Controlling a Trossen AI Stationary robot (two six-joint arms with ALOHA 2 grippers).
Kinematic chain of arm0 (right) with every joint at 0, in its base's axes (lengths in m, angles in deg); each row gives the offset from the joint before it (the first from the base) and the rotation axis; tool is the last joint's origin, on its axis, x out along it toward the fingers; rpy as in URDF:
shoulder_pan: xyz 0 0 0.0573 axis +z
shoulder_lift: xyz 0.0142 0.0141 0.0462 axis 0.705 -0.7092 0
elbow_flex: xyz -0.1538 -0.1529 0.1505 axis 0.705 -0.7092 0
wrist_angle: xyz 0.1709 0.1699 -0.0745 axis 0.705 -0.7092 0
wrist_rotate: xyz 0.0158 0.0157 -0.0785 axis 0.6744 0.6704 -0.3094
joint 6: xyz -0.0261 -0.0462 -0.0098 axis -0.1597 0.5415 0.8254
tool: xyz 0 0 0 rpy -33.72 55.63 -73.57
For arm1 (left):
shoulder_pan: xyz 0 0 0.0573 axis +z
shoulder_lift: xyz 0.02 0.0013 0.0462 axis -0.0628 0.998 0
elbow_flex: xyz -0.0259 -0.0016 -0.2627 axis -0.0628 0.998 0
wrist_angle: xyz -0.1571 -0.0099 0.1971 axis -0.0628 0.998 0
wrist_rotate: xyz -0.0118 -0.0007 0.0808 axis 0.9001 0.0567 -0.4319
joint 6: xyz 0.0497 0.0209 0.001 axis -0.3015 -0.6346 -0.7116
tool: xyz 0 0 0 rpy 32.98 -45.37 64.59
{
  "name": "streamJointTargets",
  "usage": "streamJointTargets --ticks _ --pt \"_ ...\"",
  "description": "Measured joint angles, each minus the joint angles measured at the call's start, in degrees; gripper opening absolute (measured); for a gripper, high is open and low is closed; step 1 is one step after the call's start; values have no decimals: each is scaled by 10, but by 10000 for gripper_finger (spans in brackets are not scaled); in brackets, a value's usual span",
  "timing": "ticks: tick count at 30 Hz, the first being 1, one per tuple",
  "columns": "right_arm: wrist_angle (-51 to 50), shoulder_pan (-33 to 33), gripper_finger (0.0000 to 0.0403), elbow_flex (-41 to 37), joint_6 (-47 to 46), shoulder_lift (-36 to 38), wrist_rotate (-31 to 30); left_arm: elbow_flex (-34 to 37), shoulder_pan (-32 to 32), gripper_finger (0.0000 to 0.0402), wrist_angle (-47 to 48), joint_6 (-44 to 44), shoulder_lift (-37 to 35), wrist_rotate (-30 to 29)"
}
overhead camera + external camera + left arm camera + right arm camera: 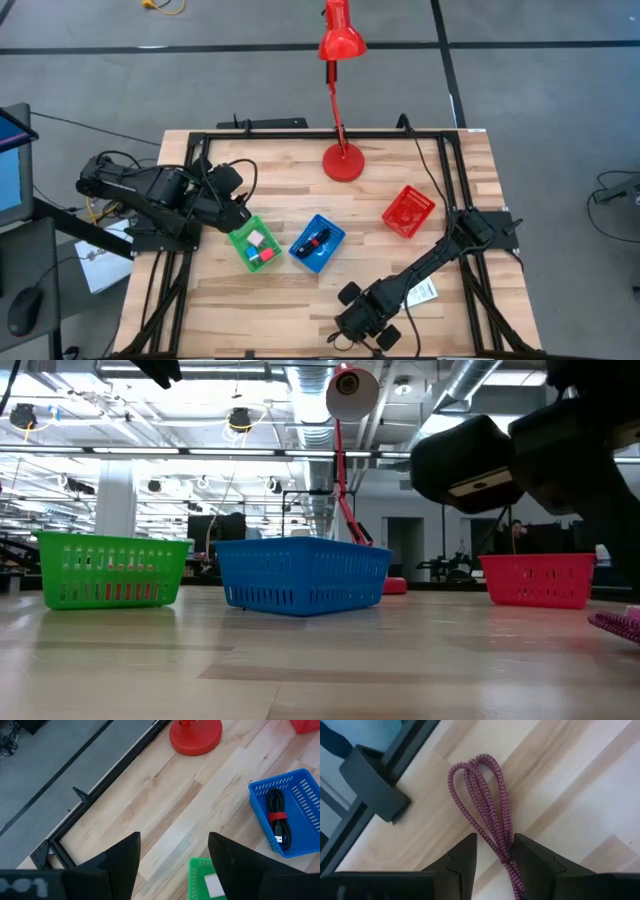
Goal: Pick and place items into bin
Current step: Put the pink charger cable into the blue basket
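Green bin (254, 246): white and red pieces inside. Blue bin (317, 243): black cable (279, 817) with red band. Red bin (408, 211), red desk lamp (342, 40). Braided cord (490, 800): dark red-magenta weave. Desk (300, 300): pale wood grain, black frame. Both hands black.

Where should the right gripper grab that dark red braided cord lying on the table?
Probably at the bunched neck of the dark red braided looped cord, where the strands lie together. It lies flat on the wooden table, so come from above; the right gripper already straddles it.

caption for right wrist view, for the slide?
Right gripper open, fingers straddling the dark red looped cord lying on the wooden table.
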Motion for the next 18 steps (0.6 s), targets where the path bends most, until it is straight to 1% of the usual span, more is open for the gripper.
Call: streamJointTargets --ticks 7,10,18 --pt "2 -5 123 -12 14 0 0 0 0 224 0 0 0 1" --pt "20 -8 123 -26 14 1 3 0 0 224 0 0 0 2" --pt "24 -18 123 -28 14 2 8 0 0 224 0 -2 0 2"
